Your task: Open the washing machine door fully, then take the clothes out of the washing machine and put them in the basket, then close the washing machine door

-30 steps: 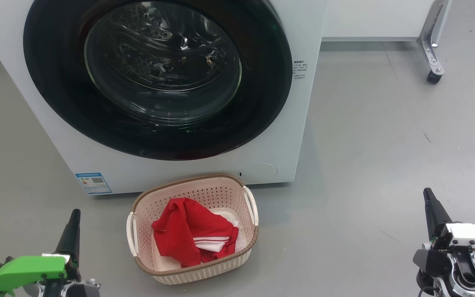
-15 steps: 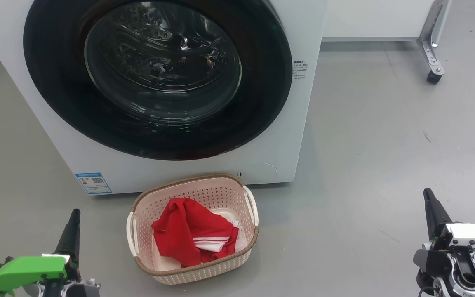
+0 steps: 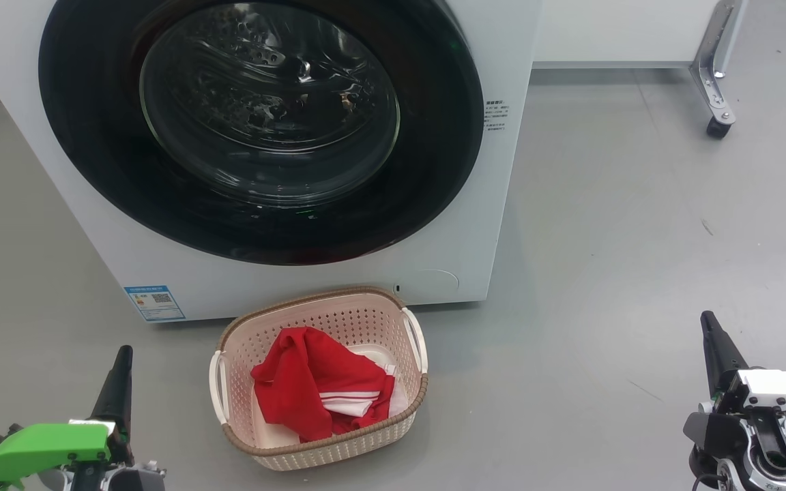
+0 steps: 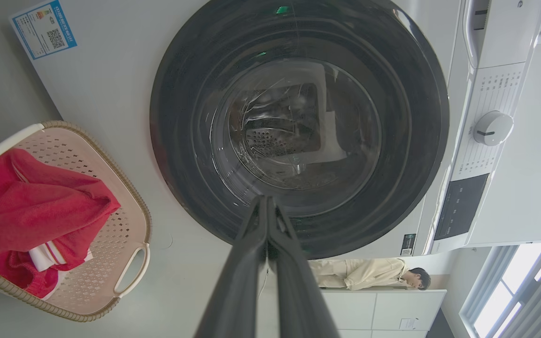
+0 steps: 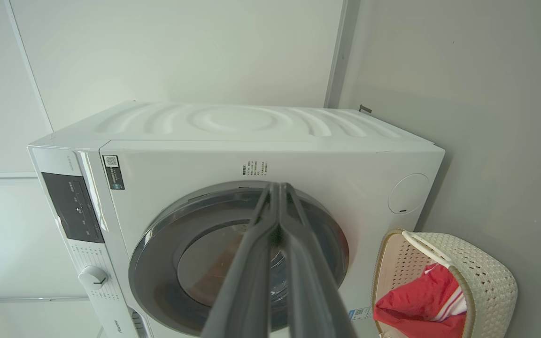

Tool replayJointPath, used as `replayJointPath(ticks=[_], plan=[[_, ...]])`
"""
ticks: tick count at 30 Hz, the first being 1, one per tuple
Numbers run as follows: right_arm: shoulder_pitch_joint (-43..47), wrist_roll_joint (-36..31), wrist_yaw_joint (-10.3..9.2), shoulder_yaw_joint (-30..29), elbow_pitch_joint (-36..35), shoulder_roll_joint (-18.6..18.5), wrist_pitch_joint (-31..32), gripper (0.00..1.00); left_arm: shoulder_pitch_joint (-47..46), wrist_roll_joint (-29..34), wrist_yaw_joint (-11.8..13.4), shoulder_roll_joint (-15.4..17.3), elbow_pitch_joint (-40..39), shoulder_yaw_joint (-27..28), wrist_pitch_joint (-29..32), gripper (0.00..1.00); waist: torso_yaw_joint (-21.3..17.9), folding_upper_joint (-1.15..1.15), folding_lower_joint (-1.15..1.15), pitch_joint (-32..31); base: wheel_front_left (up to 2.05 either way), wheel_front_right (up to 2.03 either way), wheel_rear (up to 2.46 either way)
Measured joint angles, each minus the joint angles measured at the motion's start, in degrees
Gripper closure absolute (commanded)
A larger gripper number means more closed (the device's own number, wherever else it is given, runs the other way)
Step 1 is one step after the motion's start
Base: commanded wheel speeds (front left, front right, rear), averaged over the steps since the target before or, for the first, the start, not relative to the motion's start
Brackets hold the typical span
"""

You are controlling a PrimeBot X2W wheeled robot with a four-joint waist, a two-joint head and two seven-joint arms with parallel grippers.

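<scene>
Head view: washing machine door [image 3: 267,116] sat flush against the washing machine [image 3: 468,225], looked closed; clothes [image 3: 311,389] lay bunched in the basket [image 3: 311,294], which stood on the floor just beside the machine front, at 6 o'clock of the door; left hand [image 3: 123,354] at 8 o'clock of the basket, right hand [image 3: 709,322] at 4 o'clock, well apart; both clenched on nothing, fingers pressed together in the wrist views too; task looked done, judging by layout; risks: latch might not have caught, a flush rim doesn't prove it, door could swing open; glass was dark and reflective, so a garment left in the drum couldn't be ruled out; basket stood close to the machine, a low forward arm sweep could tip it.
</scene>
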Motion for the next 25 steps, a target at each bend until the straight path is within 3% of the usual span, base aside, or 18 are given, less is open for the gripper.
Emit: replayJointPath(ticks=[25], plan=[[-0.03,-0.01,0.02,-0.04,0.22,0.01,0.01,1.00,-0.02,0.00,0.00,0.00,0.11,0.12,0.01,1.00,0.00,0.00,0.00,-0.01,0.00,0.00,0.00]])
